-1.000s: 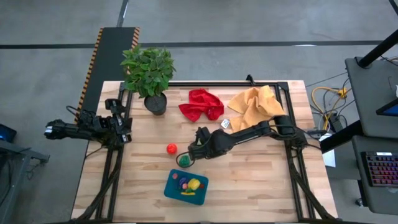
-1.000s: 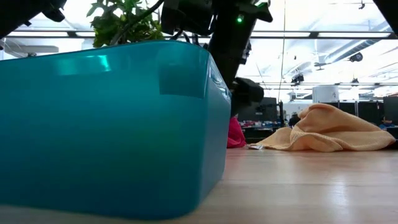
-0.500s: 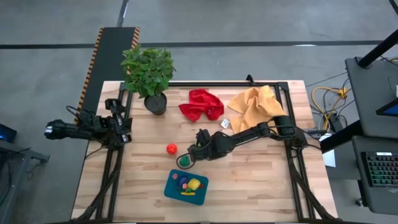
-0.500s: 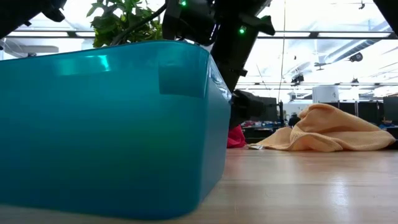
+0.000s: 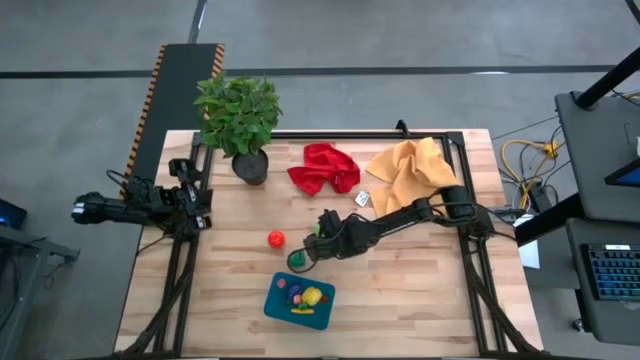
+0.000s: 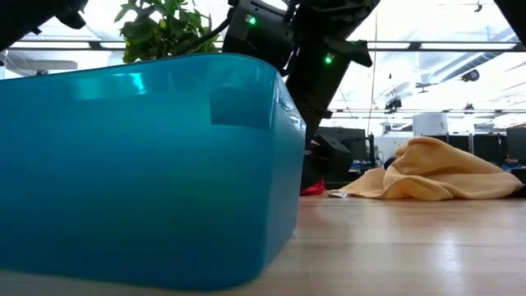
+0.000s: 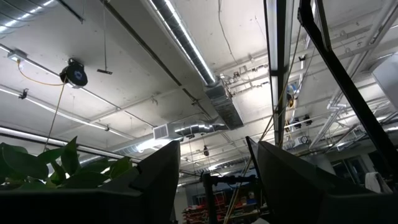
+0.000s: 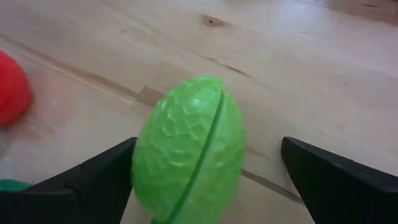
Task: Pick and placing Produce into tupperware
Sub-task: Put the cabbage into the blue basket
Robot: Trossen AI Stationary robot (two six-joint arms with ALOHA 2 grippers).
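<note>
A: Wood, pale and planked, is what you see from above: the table (image 5: 420,290), with a potted plant (image 5: 238,115), a crumpled red cloth (image 5: 322,167) and a yellow cloth (image 5: 410,170) along its far side. Where is your produce?

B: Your teal tupperware (image 5: 299,302), a rounded rectangle, sits at the near edge with several pieces inside. A red piece (image 5: 275,239) lies loose on the boards, and a green piece (image 5: 297,259) sits under the right gripper (image 5: 303,257). The left gripper (image 5: 202,208) waits at the table's left edge.

A: And level with the table?

B: The tupperware wall (image 6: 148,164), smooth and glossy, blocks most of your view; the right arm reaches down behind it, the yellow cloth (image 6: 431,173) beyond.

A: Left wrist?

B: Ceiling, a black post and distant shelves between its fingers (image 7: 158,180), which stand partly apart and empty.

A: Right wrist?

B: A light green egg-shaped piece (image 8: 189,149), scaly and seamed, lies between fingers (image 8: 93,180) spread wide, not yet gripped.
</note>
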